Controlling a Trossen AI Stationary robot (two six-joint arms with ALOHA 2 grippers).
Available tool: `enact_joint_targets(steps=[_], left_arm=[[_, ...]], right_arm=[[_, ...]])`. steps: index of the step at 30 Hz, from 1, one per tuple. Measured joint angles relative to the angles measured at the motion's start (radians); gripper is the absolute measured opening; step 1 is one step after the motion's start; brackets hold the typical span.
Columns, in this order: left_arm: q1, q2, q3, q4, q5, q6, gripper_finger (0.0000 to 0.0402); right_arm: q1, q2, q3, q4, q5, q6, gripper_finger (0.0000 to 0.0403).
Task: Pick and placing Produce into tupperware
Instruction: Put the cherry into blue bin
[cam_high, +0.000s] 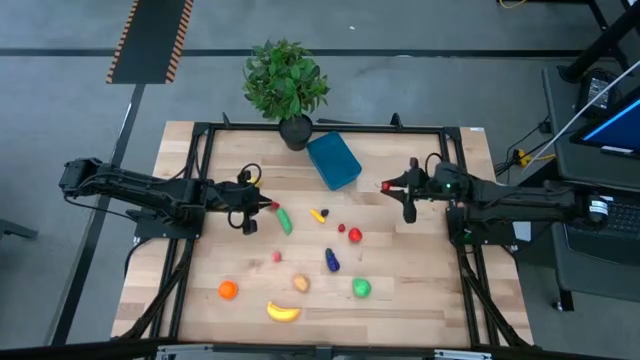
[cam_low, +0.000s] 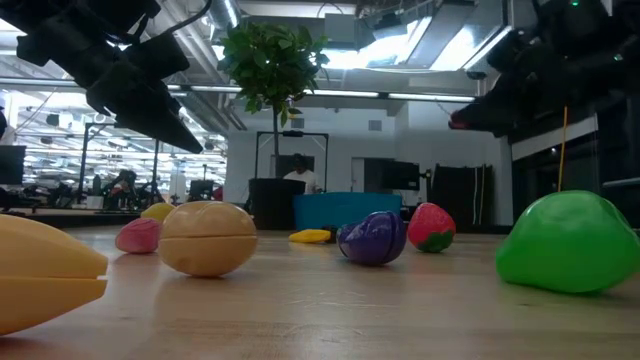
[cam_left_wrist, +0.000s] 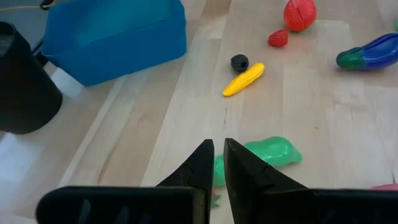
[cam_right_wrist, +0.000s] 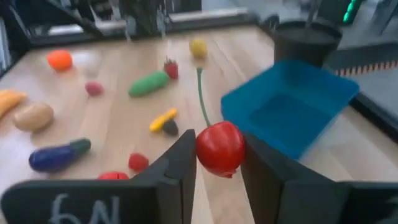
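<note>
The blue tupperware (cam_high: 333, 160) sits open near the table's far edge, beside the dark plant pot (cam_high: 295, 131). Toy produce lies spread over the middle of the table: green cucumber (cam_high: 284, 220), eggplant (cam_high: 331, 260), potato (cam_high: 301, 283), green apple (cam_high: 361, 288), orange (cam_high: 228, 290), banana (cam_high: 283, 312). My right gripper (cam_right_wrist: 217, 155) hovers right of the tupperware, shut on a red cherry (cam_right_wrist: 219, 148). My left gripper (cam_left_wrist: 217, 163) is shut and hangs above the table just left of the cucumber (cam_left_wrist: 267, 152), touching nothing. My right gripper pinches the red cherry's round body (cam_right_wrist: 219, 148) between its two fingers, one on each side. The cherry is lifted clear of the table, and its thin green stem (cam_right_wrist: 200, 93) sticks out past the fingertips toward the produce.
The leafy plant (cam_high: 285, 78) stands in its pot at the far edge, touching the tupperware's corner. Small pieces lie between the arms: a yellow piece (cam_high: 319, 214), red berries (cam_high: 354, 235) and a pink one (cam_high: 277, 256). A black frame rail (cam_high: 320, 128) borders the table.
</note>
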Motion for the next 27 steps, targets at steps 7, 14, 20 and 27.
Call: enact_joint_targets(steps=[7, 14, 20, 27], left_arm=[[0.000, 0.000, 0.000, 0.000, -0.001, 0.000, 0.0039], [0.000, 0.000, 0.000, 0.000, -0.002, 0.000, 0.0055], [0.000, 0.000, 0.000, 0.000, -0.002, 0.000, 0.0066], [0.000, 0.000, 0.000, 0.001, -0.037, 0.000, 0.0075]], right_arm=[[0.000, -0.006, -0.108, 0.263, -0.025, 0.003, 0.0107], [0.000, -0.006, -0.220, 0.512, -0.027, 0.006, 0.0107], [0.000, -0.005, -0.243, 0.544, -0.071, 0.026, 0.0104], [0.000, -0.005, -0.243, 0.554, -0.041, 0.034, 0.0109]])
